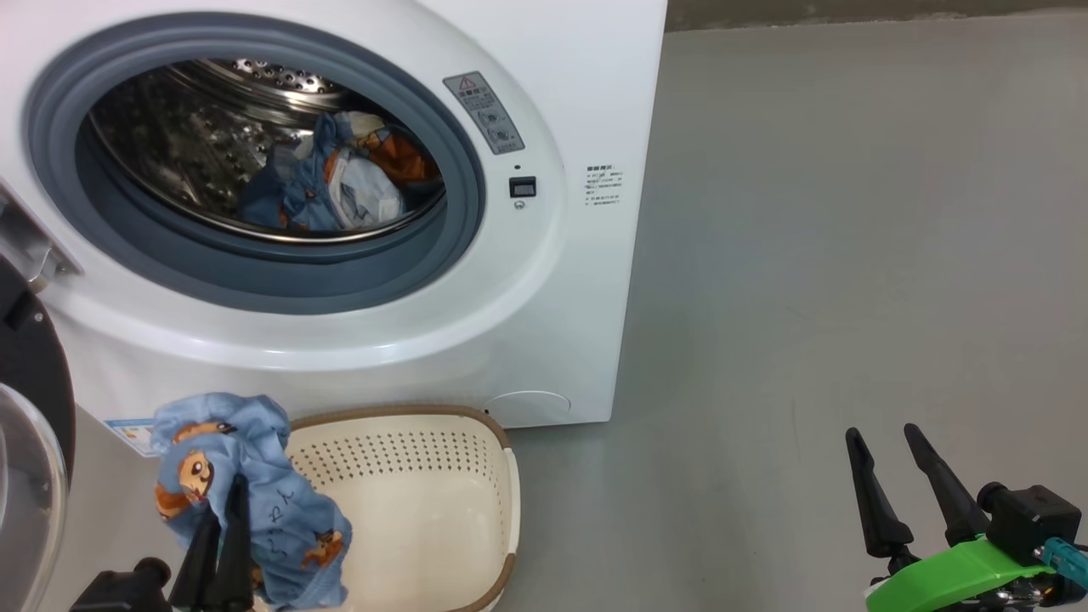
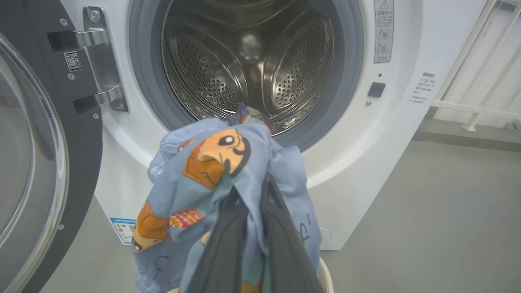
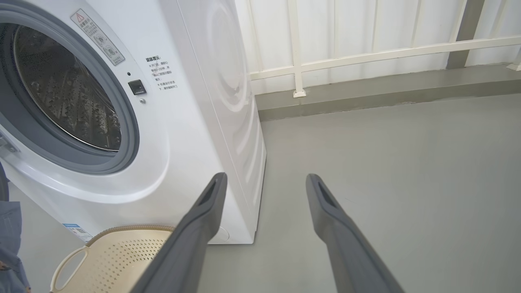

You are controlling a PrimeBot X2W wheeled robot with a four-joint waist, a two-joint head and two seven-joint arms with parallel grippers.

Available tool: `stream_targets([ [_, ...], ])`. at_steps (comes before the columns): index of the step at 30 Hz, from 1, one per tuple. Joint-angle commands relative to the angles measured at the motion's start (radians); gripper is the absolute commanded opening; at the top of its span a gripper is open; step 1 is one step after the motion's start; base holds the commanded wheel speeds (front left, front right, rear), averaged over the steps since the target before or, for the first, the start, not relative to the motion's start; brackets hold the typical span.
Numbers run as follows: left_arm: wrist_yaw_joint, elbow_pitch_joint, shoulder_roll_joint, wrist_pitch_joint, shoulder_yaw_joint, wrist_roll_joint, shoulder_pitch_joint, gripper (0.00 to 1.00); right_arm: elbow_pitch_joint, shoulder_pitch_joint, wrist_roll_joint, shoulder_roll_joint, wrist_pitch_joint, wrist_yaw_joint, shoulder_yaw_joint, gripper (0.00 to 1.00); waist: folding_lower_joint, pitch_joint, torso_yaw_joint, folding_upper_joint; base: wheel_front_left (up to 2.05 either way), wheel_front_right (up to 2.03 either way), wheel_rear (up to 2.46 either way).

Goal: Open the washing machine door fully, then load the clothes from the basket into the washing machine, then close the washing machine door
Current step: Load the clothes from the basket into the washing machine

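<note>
Jaws on my left arm are pinching shut on 1 light-blue garment (image 1: 255, 501) with orange cartoon prints, which is draping over them and sagging on both sides. Just beneath it the basket (image 1: 507, 476) is sitting on the floor (image 1: 850, 255), touching or nearly touching the front of the washing machine (image 1: 578, 280), and the part of its inside that I can see is showing no other garment.

What I am weighing is this: from my left jaws the drum mouth is lying straight ahead and higher up, so I am judging the coming move as a lift and a push forward along my own line. Standing between is the lower lip of the grey rubber ring (image 1: 255, 285), which the hanging cloth could be dragging on. Beyond it, 1 heap of clothes (image 1: 340, 183) is already lying on the drum floor.

To the left, the washing machine door (image 2: 81, 162) is standing swung open on its hinge (image 2: 101, 61), close beside my path but not across it.

My right jaws are standing wide apart and empty, well off to the right over bare floor, so the left arm is the nearer 1.
</note>
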Motion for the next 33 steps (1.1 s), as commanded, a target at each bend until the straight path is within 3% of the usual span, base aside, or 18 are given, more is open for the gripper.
stream_targets([
  [1,0.004,-0.034,0.008,-0.01,0.039,0.007,-0.014,0.0,-0.028,0.002,0.001,-0.009,-0.012,0.002,0.018,1.0,0.0,0.003,0.0,0.0,0.0,0.0,0.0],
  [10,0.004,-0.047,0.0,-0.01,0.043,0.008,-0.033,0.0,-0.033,-0.01,-0.001,-0.002,-0.012,0.002,0.017,1.0,0.0,0.029,-0.006,0.0,0.0,0.0,0.0],
  [19,0.004,-0.034,0.008,-0.01,0.044,-0.018,-0.118,0.0,-0.042,-0.048,-0.004,0.026,-0.012,0.002,0.021,1.0,0.0,0.121,-0.014,0.0,0.0,0.0,0.0],
  [33,0.004,0.006,0.116,-0.01,0.05,-0.005,-0.465,0.0,-0.051,-0.148,-0.009,0.066,-0.012,0.002,0.03,1.0,0.0,0.27,-0.077,0.0,0.0,0.0,0.0],
])
